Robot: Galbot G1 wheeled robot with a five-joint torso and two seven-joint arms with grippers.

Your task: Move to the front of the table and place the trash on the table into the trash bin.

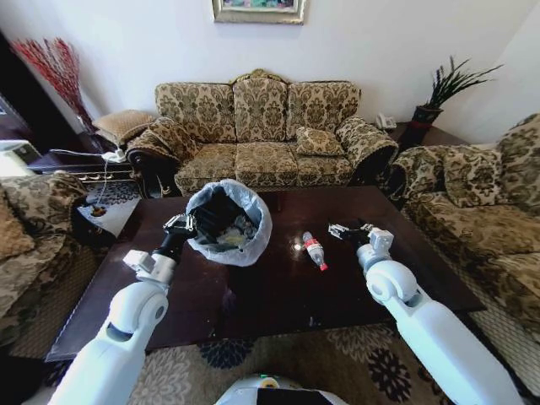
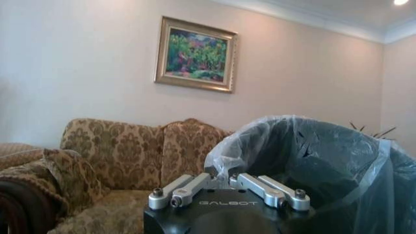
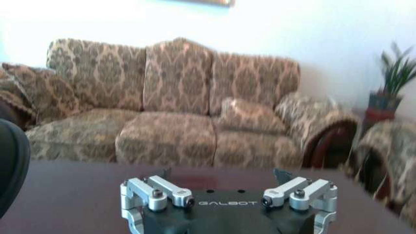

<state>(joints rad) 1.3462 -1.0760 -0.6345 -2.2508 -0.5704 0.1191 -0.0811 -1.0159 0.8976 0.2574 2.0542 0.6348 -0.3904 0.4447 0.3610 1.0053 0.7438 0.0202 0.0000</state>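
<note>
Glossy table [image 1: 278, 295] risk: the left gripper [image 1: 180, 224], pinched on the trash bin [image 1: 229, 221] rim, could tip it; the right gripper [image 1: 344, 229] gapes empty, bottle [image 1: 315, 251] mid-table.

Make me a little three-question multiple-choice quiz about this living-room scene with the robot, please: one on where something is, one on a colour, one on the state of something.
1. Where does the trash bin stand?
A. On the floor by the sofa
B. On the table
C. On the armchair

2. What colour is the label on the small clear plastic bottle?
A. Red
B. Green
C. Blue

3. How is the bottle placed?
A. Upright on the table
B. Held in the right gripper
C. Lying on its side on the table

Answers:
1. B, the head view shows the bag-lined black bin resting on the dark glossy tabletop, with the left gripper at its rim.
2. A, a red band wraps the bottle's middle.
3. C, it lies flat on the wood, apart from the right gripper, which hovers nearby with its fingers spread.
</note>
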